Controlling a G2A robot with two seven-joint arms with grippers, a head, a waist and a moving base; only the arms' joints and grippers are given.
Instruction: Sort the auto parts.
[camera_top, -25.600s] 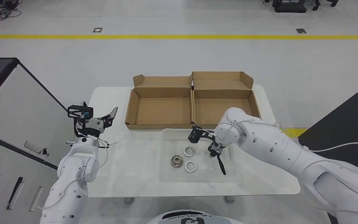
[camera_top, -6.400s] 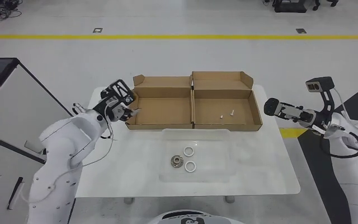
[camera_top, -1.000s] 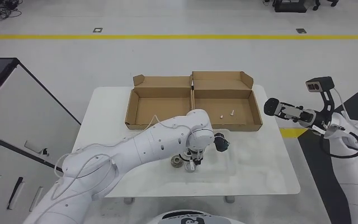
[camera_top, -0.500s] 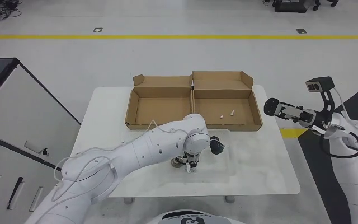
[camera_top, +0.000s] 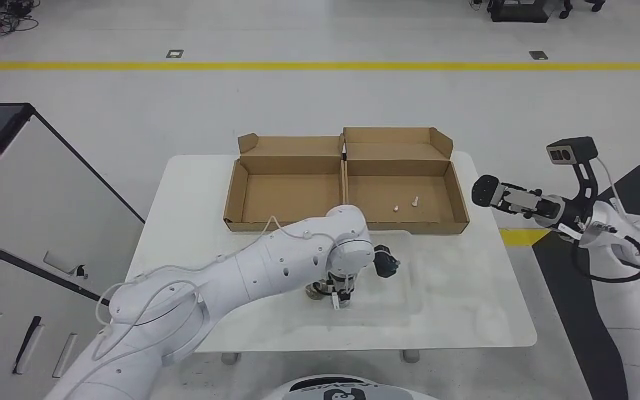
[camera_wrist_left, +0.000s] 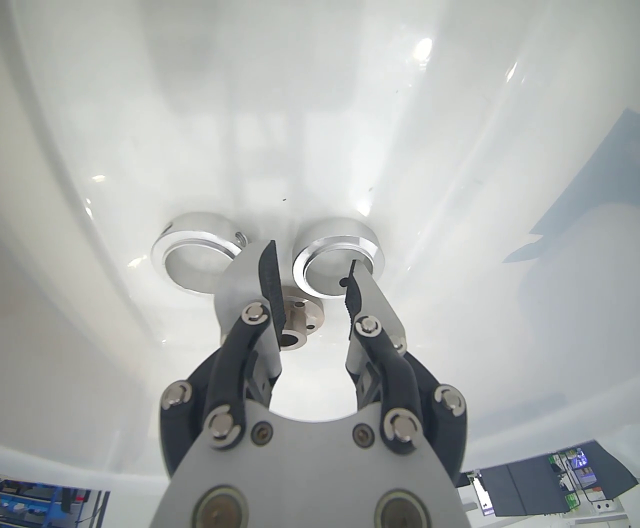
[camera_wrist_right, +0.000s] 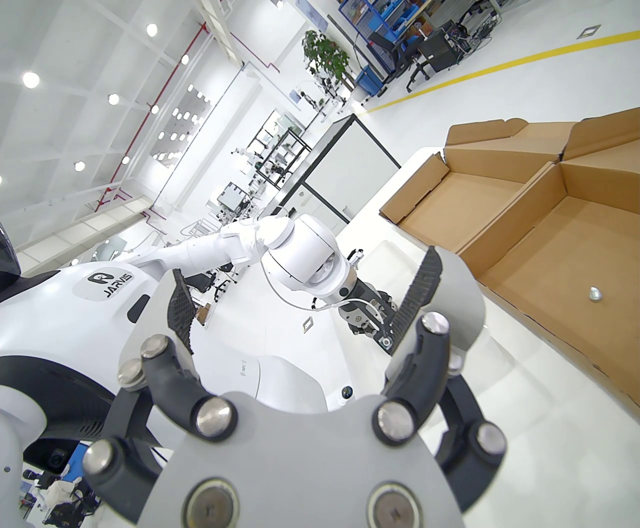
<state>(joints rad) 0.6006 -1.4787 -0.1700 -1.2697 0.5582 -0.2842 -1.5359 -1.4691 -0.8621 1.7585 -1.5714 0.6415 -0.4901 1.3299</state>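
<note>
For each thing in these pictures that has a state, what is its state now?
left gripper: open, over a silver metal ring
right gripper: open, empty
flanged metal hub: lying flat, not gripped
two silver metal rings: lying flat
left brown cardboard box: open, empty
right brown cardboard box: open, holding two small pale parts

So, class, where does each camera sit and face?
Top view: above the arms, looking down at the table; left arm shows.
Left wrist view: on that wrist, facing down at rings and a hub; open left gripper shows.
Right wrist view: beside the table, facing the boxes; open right gripper shows.
Shared: top and right wrist views show the boxes.
</note>
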